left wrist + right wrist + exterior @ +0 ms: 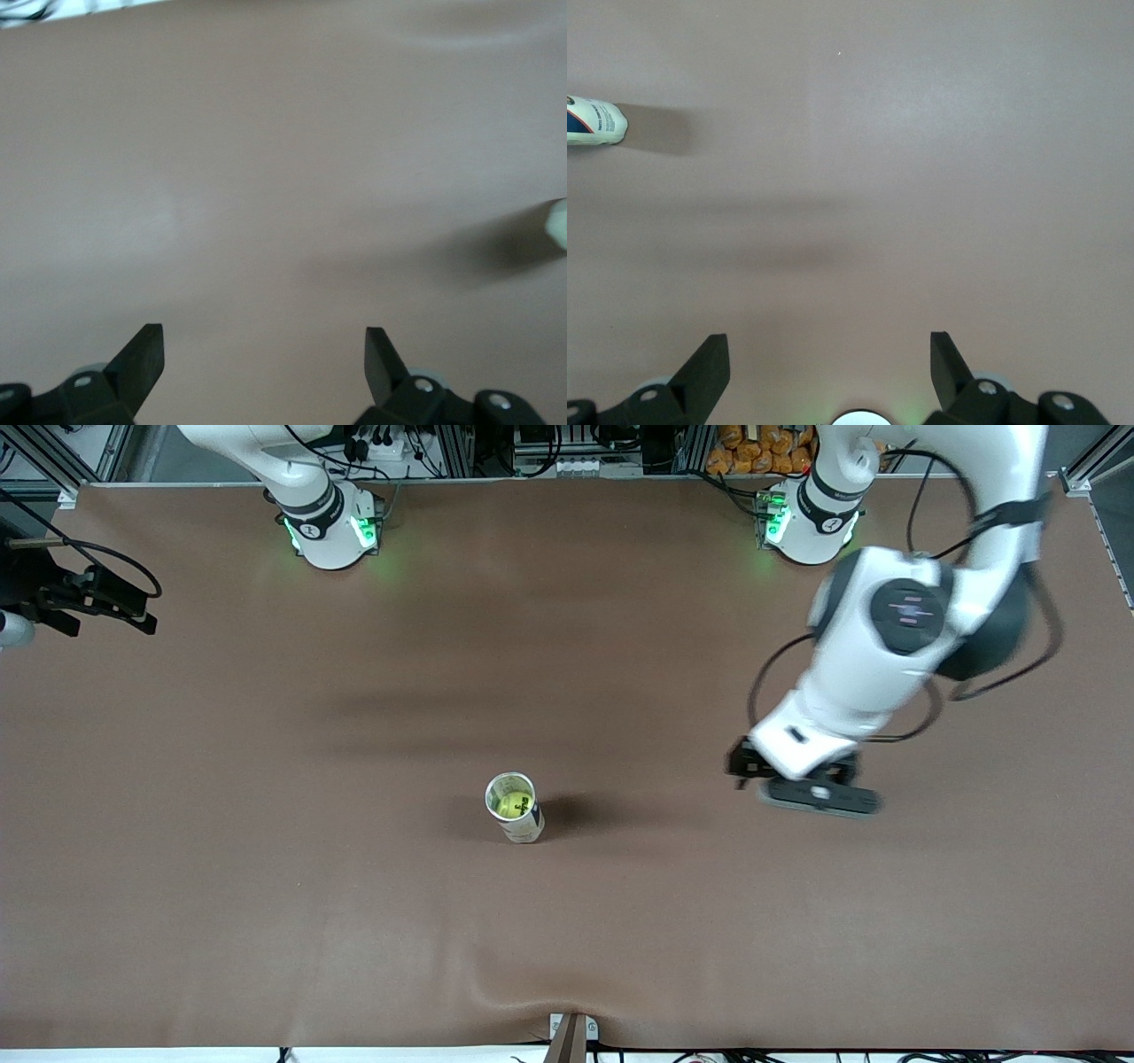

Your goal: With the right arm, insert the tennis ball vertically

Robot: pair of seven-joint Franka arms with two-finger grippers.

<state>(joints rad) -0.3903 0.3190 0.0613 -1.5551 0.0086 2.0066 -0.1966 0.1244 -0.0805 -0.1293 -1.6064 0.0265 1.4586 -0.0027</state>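
An upright white can (pixel 524 825) stands on the brown table, open end up, with a yellow-green tennis ball (pixel 511 804) inside it. The right arm rises from its base (pixel 330 524) and leaves the front view, but its hand is seen at the left edge. In the right wrist view my right gripper (pixel 828 347) is open and empty, over bare table to the side of its own base, with the can (pixel 595 122) far off at the picture's edge. My left gripper (pixel 788 784) is open and empty over bare table toward the left arm's end, well apart from the can. Its wrist view (pixel 263 341) catches the can's edge (pixel 558 223).
The black right gripper (pixel 84 598) sticks in over the table edge at the right arm's end. The brown table cover has a ripple (pixel 523 996) near the edge closest to the front camera, by a metal bracket (pixel 571 1035). The left arm's base (pixel 808 522) stands farthest from the camera.
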